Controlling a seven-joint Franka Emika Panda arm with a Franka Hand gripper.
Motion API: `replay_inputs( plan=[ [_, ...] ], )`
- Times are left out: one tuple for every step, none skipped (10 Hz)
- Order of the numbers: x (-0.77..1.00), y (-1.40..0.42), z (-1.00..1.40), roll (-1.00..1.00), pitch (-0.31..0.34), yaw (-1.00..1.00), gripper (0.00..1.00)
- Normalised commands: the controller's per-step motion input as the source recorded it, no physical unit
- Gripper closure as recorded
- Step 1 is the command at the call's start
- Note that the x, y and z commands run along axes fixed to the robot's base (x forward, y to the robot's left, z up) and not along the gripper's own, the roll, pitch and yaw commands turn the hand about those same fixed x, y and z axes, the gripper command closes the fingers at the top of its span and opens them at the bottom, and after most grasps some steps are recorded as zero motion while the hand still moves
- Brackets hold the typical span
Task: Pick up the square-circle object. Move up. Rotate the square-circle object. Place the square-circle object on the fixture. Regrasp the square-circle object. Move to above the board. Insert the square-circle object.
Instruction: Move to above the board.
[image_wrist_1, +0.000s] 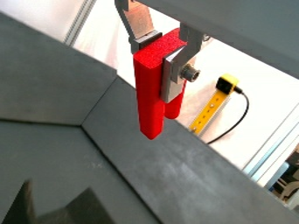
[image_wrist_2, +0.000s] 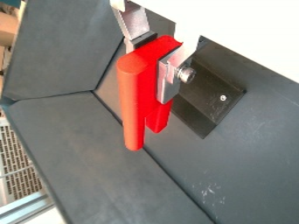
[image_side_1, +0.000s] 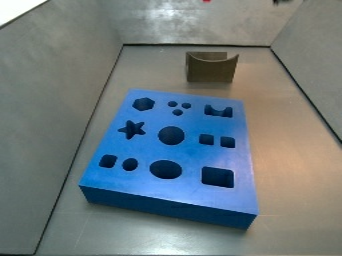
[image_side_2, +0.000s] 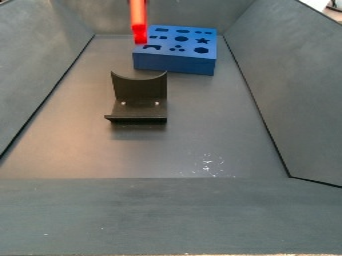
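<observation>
Fingers (image_wrist_1: 176, 72) of the gripper (image_wrist_1: 160, 54) clamped the square-circle object (image_wrist_1: 152, 92) in both wrist views, the red piece (image_wrist_2: 142, 96) hanging lengthwise below the pads, clear of the floor. In a side view the board (image_side_1: 171, 150) lay nearer, the fixture (image_side_1: 210, 66) beyond it. In a side view the red piece (image_side_2: 138, 20) hung high above the fixture (image_side_2: 136, 98), with the board (image_side_2: 181, 49) far behind.
</observation>
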Motion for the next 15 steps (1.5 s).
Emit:
replay_inputs(
  plan=[
    [-0.11,0.03,1.00,-0.07,0.066,-0.01,1.00],
    [-0.11,0.03,1.00,-0.07,0.071,0.01,1.00],
    [-0.10,0.02,1.00,-0.07,0.064,0.02,1.00],
    [-0.10,0.02,1.00,-0.07,0.066,0.03,1.00],
    [-0.06,0.01,0.77,-0.07,0.066,0.03,1.00],
    [-0.04,0.00,0.59,-0.07,0.074,0.04,1.00],
    [-0.01,-0.01,0.36,-0.07,0.088,0.04,1.00],
    [0.00,-0.01,0.24,-0.07,0.095,0.05,1.00],
    [-0.35,-1.00,-0.01,-1.00,-0.002,-0.09,1.00],
    [-0.35,-1.00,-0.01,-1.00,-0.008,-0.09,1.00],
    [-0.37,-1.00,-0.01,-1.00,-0.016,-0.09,1.00],
    [-0.38,-1.00,-0.02,-1.00,-0.021,-0.09,1.00],
    [-0.39,-1.00,-0.01,-1.00,-0.022,-0.10,1.00],
    [-0.40,-1.00,-0.02,-1.00,-0.022,-0.10,1.00],
    [-0.42,-1.00,-0.02,-1.00,-0.022,-0.10,1.00]
  ],
)
